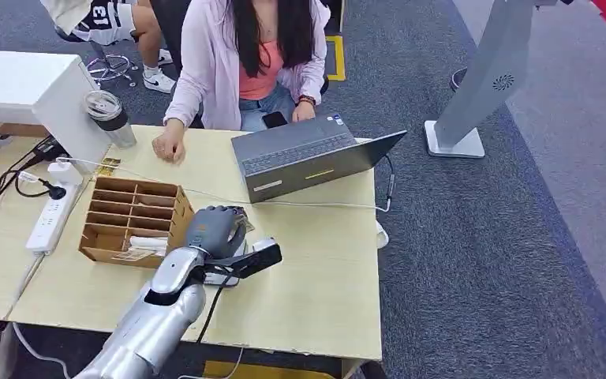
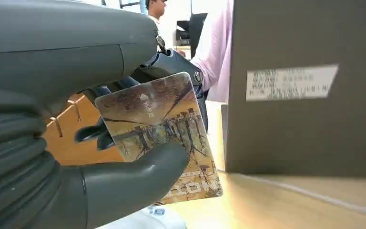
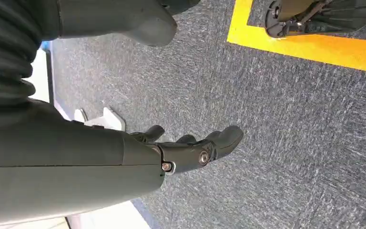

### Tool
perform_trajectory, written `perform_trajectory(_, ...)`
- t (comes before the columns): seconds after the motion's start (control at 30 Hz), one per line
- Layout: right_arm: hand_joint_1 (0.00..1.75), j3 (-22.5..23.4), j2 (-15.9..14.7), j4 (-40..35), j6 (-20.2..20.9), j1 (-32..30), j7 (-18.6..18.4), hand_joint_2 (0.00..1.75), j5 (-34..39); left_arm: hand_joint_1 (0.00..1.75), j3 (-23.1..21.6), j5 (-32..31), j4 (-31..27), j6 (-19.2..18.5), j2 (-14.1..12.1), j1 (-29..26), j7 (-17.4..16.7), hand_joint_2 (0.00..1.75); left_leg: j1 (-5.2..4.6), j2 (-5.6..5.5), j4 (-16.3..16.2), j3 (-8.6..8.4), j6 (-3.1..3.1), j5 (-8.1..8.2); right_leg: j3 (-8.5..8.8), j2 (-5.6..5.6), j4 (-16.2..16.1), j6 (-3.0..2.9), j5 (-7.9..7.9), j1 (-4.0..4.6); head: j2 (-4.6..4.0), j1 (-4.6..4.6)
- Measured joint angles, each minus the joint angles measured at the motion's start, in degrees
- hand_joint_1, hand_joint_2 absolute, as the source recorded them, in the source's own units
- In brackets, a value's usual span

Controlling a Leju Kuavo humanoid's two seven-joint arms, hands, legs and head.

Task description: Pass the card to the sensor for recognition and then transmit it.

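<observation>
Left hand has the card, right hand hangs free.

The left hand (image 1: 215,230) pinches the card (image 2: 159,133) between thumb and fingers over the middle of the tabletop (image 1: 316,276), just beside the wooden organizer (image 1: 130,219) and near the laptop (image 1: 308,154), where a person (image 1: 252,55) sits at the far edge. The right hand (image 3: 190,150) hangs over the carpet (image 3: 290,143), fingers loosely apart, holding nothing.

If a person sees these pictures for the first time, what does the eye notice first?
First, the robot's dark grey left hand pinching a brown printed card above the pale wooden table. Next, the open grey laptop beyond it, with a seated person in a pink shirt behind.
</observation>
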State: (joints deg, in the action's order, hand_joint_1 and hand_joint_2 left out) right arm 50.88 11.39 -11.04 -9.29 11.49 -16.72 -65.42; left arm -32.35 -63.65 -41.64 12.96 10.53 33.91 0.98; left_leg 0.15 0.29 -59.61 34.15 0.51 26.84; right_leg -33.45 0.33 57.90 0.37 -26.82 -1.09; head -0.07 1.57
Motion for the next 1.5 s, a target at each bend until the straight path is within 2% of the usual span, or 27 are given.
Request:
perform_trajectory(0.47,0.0,1.38,-0.02,-0.02,-0.09,-0.56,0.46,1.75,0.59,1.75,-2.51,-1.12,-0.02,-0.35,-0.92,-0.89,-1.18,1.75,0.0,0.0,0.0,0.01,0.0,0.0,0.0,0.0,0.0,0.01,0.0,0.0,0.0,0.0)
perform_trajectory(0.67,0.0,2.29,-0.35,-0.04,-0.07,-1.11,0.98,1.75,1.27,1.75,-3.65,-2.75,-1.96,-1.0,-2.34,-2.47,-3.52,1.75,0.0,-0.01,0.0,0.01,0.0,0.0,0.0,-0.01,0.0,0.01,-0.01,0.0,0.0,-0.02)
perform_trajectory(1.07,0.0,3.1,-1.46,-0.07,0.02,-2.03,1.64,1.75,0.9,1.75,-3.85,-2.64,-4.85,-2.43,-4.68,-4.62,-5.25,1.75,0.0,-0.01,0.0,0.01,0.0,0.0,0.0,-0.02,0.0,0.03,-0.02,0.0,0.0,0.0)
perform_trajectory(1.5,0.0,3.43,-1.97,-0.07,0.11,-2.22,1.44,1.75,0.02,1.75,-3.82,-2.8,-4.85,-3.39,-5.03,-4.6,-6.14,1.75,0.0,-0.01,0.01,0.0,0.0,0.0,0.0,-0.02,0.0,0.03,-0.02,0.0,0.0,-0.02)
